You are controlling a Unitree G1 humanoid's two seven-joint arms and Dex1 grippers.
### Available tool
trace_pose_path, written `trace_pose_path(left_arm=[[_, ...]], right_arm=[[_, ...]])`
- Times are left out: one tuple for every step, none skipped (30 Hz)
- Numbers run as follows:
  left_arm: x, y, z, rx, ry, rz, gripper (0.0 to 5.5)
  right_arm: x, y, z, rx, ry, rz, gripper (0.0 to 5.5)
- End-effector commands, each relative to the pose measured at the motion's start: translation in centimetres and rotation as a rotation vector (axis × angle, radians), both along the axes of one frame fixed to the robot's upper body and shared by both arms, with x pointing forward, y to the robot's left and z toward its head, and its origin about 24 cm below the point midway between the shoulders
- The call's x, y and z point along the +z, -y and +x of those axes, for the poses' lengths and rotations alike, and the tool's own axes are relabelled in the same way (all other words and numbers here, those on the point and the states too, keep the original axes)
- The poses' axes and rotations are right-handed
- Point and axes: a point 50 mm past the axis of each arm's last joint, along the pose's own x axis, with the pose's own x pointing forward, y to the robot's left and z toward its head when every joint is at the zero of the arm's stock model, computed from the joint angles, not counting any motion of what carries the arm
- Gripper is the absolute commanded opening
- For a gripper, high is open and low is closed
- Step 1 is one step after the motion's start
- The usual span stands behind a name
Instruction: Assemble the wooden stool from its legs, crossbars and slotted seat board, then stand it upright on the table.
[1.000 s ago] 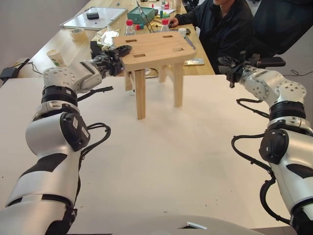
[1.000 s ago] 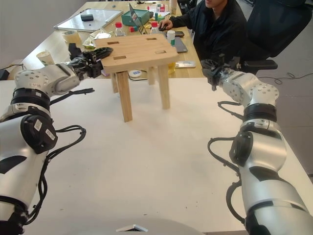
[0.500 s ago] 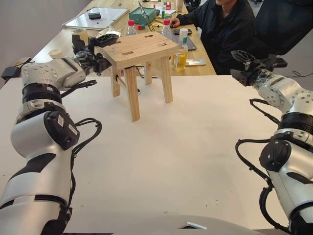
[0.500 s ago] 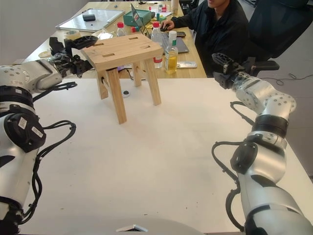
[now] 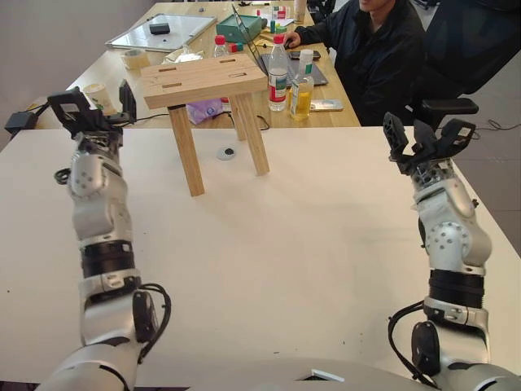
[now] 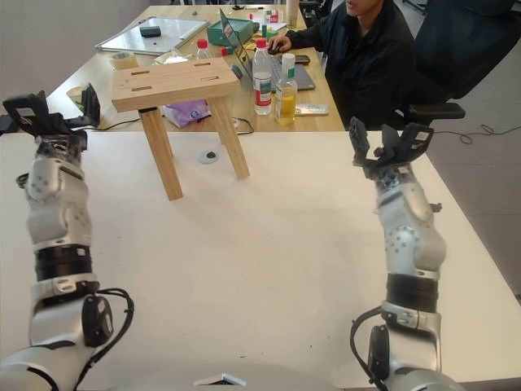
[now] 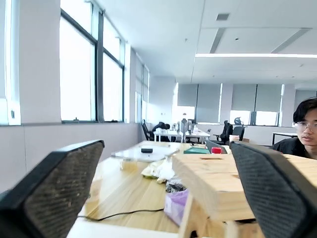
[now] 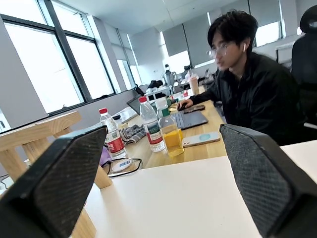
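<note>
— Where is the stool?

— The stool (image 5: 213,88) stands upright on the white table (image 5: 309,244), in the upper left of the head view. Its seat board (image 5: 203,75) is on top and level, with the slots facing up. The legs (image 5: 186,155) rest on the tabletop.

— Is anything touching it?

— No. A small white round disc (image 5: 227,152) with a dark centre lies on the white table between the two nearer legs and touches neither.

— And the pincers?

— The left pincer (image 5: 96,102) is raised at the far left, about level with the seat and apart from it. It is spread wide and holds nothing. The right pincer (image 5: 423,138) is up at the right side, well apart from the stool. It is also spread wide, with nothing between its dark pads (image 8: 64,178).

— What lies beyond?

— A wooden table (image 5: 106,69) sits behind the white one. On it, a water bottle (image 5: 278,61) and a bottle of yellow liquid (image 5: 302,80) stand just right of the seat in the frame.
</note>
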Motion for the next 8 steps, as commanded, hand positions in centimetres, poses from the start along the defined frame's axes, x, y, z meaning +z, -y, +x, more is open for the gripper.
trace_pose_path(left_arm=[[-1.3,1.7,-0.8,-0.001,0.018,0.024,4.68],[-1.2,2.0,-1.0,-0.005,0.032,0.03,4.68],[-1.1,2.2,-1.2,-0.01,0.045,0.034,4.68],[-1.1,2.4,-1.3,-0.015,0.046,0.034,4.68],[-1.1,2.5,-1.3,-0.015,0.05,0.038,4.68],[-1.1,2.7,-1.3,-0.02,0.048,0.034,4.68],[-1.1,2.8,-1.4,-0.018,0.053,0.034,4.68],[-1.1,3.0,-1.4,-0.022,0.052,0.028,4.68]], right_arm=[[-1.1,-1.2,-0.5,-0.023,0.028,-0.031,4.18],[-1.1,-1.4,-0.7,-0.02,0.045,-0.025,4.18],[-1.0,-1.6,-0.9,-0.02,0.059,-0.027,4.18],[-1.0,-1.6,-1.0,-0.02,0.068,-0.03,4.18],[-1.1,-1.7,-1.1,-0.019,0.071,-0.036,4.18],[-1.0,-1.8,-1.0,-0.015,0.079,-0.046,4.18],[-1.0,-1.9,-1.0,-0.012,0.085,-0.051,4.18],[-0.9,-2.0,-0.9,-0.009,0.09,-0.054,4.18]])
